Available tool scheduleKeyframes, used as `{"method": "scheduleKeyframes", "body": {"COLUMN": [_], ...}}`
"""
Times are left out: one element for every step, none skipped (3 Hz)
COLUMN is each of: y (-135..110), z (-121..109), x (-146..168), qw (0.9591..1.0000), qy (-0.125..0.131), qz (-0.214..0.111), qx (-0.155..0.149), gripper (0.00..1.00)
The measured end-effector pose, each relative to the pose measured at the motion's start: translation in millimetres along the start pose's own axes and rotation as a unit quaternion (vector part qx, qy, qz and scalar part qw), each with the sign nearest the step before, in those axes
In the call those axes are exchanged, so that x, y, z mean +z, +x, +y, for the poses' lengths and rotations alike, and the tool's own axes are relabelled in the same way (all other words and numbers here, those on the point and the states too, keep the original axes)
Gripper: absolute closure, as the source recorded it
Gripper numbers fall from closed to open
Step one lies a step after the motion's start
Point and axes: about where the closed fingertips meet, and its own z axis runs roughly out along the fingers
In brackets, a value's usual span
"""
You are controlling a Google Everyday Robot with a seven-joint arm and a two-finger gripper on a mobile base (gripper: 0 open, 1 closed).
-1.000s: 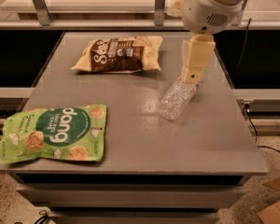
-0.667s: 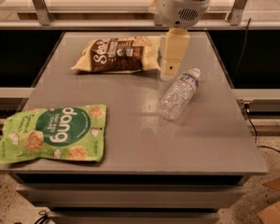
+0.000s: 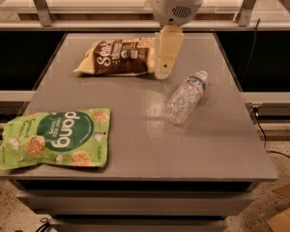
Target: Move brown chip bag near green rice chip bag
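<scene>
The brown chip bag [image 3: 117, 57] lies flat at the back of the grey table [image 3: 135, 129], left of centre. The green rice chip bag [image 3: 55, 138] lies flat at the table's front left corner, well apart from the brown bag. My gripper [image 3: 163, 71] hangs from above at the right end of the brown bag, its tip well above the bag's cream edge and the table. It holds nothing that I can see.
A clear plastic water bottle [image 3: 185, 96] lies on its side right of centre, just to the right of the gripper. A metal rail and shelf [image 3: 87, 25] run behind the table. A cardboard box [image 3: 286, 211] sits on the floor at the lower right.
The gripper has moved left and toward the back, away from the water bottle, to the right end of the brown chip bag. The bags and bottle have not moved.
</scene>
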Motion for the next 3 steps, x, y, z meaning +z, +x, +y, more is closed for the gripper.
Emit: {"method": "scheduleKeyframes", "body": {"y": [-15,-28,-37], "z": [-19,-40,-55], "x": [12,32,51], "qw": [0.9999,0.9997,0.9996], "qy": [0.002,-0.007,-0.016], "qz": [-0.014,-0.021,-0.018], "qx": [-0.003,-0.012,-0.016], "gripper": [0.00,0.00,0.00]}}
